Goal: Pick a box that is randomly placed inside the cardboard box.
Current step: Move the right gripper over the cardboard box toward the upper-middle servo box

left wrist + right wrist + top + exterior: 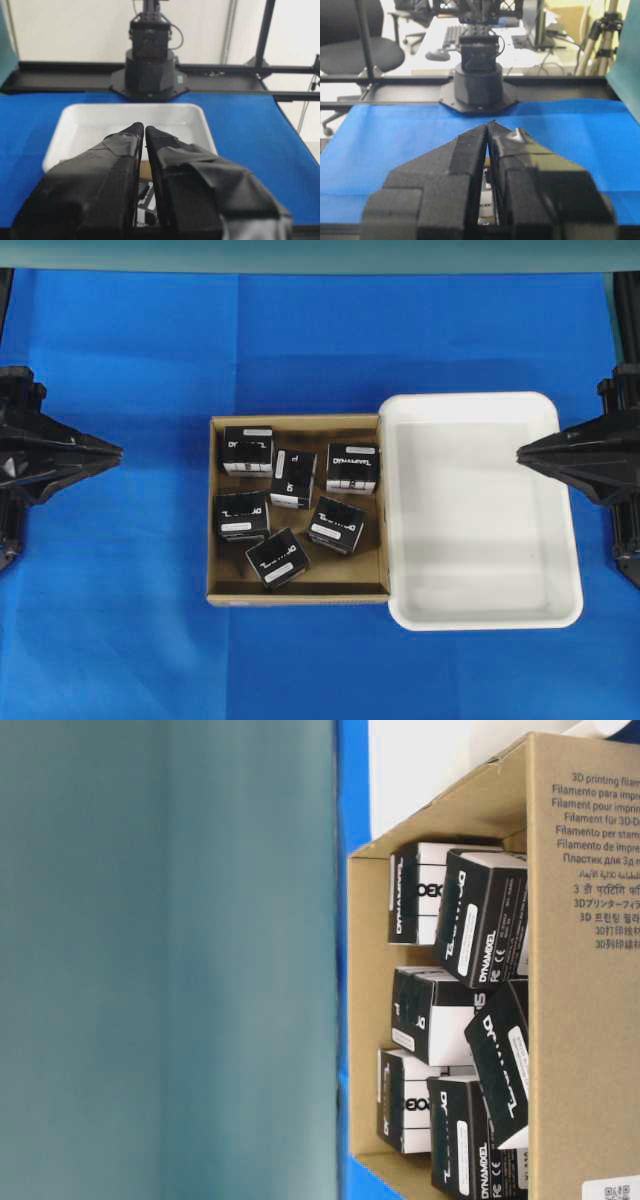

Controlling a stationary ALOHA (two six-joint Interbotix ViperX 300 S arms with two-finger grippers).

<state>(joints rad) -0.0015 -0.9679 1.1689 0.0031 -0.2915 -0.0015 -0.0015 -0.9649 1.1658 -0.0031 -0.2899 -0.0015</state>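
The box (293, 478) sits mid-cluster among five like cartons in the cardboard box (222, 580), left of the white tray (566, 540). My left hand (118, 451) and right hand (520, 451) wait clenched, empty, well apart at the surface's (120, 640) edges.

a blue cloth (300, 340) covers the table. behind it, a black office chair (367, 50) sits by a cluttered white desk (520, 52), a tripod (607, 30) right, a teal panel (165, 960) alongside.
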